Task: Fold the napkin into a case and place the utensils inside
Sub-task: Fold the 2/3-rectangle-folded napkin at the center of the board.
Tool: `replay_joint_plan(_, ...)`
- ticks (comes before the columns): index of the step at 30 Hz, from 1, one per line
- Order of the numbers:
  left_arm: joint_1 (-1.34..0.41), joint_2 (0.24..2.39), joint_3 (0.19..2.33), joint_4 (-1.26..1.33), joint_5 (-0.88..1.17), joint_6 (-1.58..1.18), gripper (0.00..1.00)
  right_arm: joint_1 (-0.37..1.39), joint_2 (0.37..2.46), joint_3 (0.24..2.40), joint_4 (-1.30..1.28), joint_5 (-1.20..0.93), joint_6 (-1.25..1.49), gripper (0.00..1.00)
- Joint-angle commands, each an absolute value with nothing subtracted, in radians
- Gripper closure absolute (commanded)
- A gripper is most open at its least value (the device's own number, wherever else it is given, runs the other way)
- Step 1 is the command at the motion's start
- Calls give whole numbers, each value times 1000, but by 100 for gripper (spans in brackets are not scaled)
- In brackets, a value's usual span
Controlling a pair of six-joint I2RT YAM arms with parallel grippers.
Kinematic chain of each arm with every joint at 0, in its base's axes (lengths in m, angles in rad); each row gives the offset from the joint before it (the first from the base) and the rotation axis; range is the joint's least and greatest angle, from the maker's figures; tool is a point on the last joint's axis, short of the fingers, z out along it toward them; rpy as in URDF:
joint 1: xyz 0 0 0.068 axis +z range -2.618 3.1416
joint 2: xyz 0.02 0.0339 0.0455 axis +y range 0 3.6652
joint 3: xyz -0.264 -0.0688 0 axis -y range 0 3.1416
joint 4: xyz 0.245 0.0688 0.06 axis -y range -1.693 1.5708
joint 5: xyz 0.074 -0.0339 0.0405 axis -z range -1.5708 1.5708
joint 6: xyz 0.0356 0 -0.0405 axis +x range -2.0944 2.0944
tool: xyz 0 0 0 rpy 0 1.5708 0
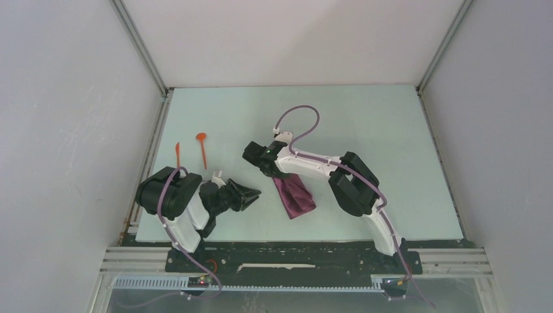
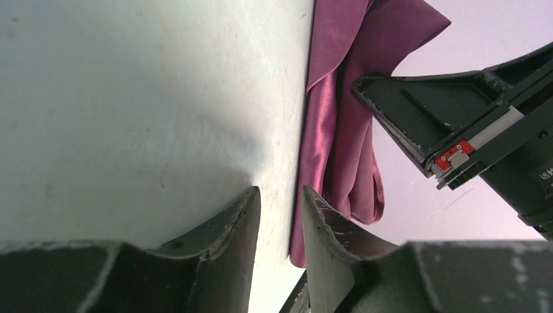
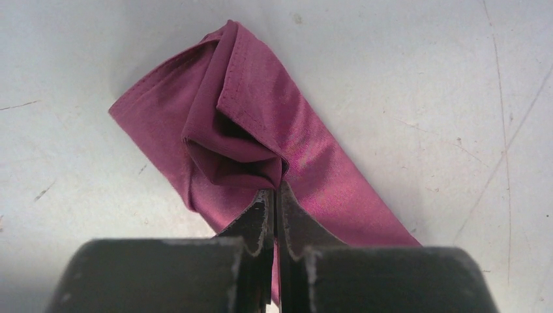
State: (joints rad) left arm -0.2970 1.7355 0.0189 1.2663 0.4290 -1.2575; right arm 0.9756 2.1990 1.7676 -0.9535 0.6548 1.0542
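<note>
The thin, dark maroon cloth napkin point(image 1: 295, 197) is lying as a rumpled, partly folded strip near the middle of the pale tabletop point(image 1: 365, 130), just under the right arm. A raised fold of it is being pinched by the right pincer point(image 3: 274, 199), whose jaws are clenched tight on the fabric. The left pincer point(image 2: 280, 195) is being held low over the tabletop, just beside the napkin's long edge, with its jaws parted a little and nothing between them. The bright orange plastic spoon-ended utensil point(image 1: 201, 145) and the slim orange pointed utensil point(image 1: 177, 155) are lying side by side at the far left, well apart from the cloth and not yet being handled. The folding is judged to be only partway done: the layers are bunching around the pinch, and no tidy narrow case is being shown yet. For this step to go well, the pinched layer is best carried low and flat across the strip, so that the slippery fabric is not being dragged along with it. The free edge is probably best pinned by the left pincer while the fold is being laid. The risk being run is that the whole napkin is being lifted or twisted rather than creased, leaving no open mouth for the utensils.
</note>
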Motion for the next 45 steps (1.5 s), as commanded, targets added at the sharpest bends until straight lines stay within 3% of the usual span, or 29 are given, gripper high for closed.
replay_joint_plan(1,-265,1787,-48,1272,406,-1225,60,1000,2227,1845,-1007,693,1113,100)
replay_joint_plan(8,-241,1803,-52,1293,416,-1213,60,983,2249,1864,-978,591,1141,100)
replay_joint_plan(20,-238,1751,-24,1224,429,-1182,59,929,2181,1670,-758,421,1152,100)
replay_joint_plan(27,-238,1619,34,1037,436,-1112,57,856,2069,1348,-414,226,1098,100)
replay_joint_plan(34,-238,1382,119,678,397,-991,57,817,1993,1178,-168,78,962,66)
replay_joint_plan(42,-238,1159,350,239,399,-829,52,772,1911,960,241,-133,872,45)
replay_joint_plan(45,-238,1188,432,184,421,-807,53,743,1904,887,419,-235,851,43)
